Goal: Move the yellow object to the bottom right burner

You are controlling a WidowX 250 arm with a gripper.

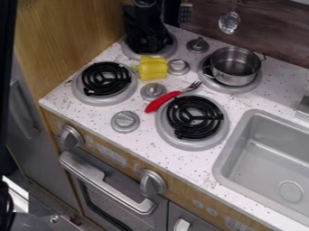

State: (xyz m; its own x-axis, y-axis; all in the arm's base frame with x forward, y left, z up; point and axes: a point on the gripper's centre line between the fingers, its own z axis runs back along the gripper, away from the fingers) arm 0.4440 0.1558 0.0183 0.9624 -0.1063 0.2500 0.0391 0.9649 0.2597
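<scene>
- Sitting towards the countertop's left rear, the yellow pepper lies beside a grey knob, its green stem towards the left edge.
- It is probably light, hollow plastic: fairly stiff, unlikely to break, perhaps slippery on its rounded sides.
- Best hold: across the thick body, off the thin stem, then set down on the front-edge burner nearest the sink.
- The gripper hangs over the rear-left burner; whether open or closed, I cannot tell.
- Small print marks the front panel; none of it legible.
</scene>
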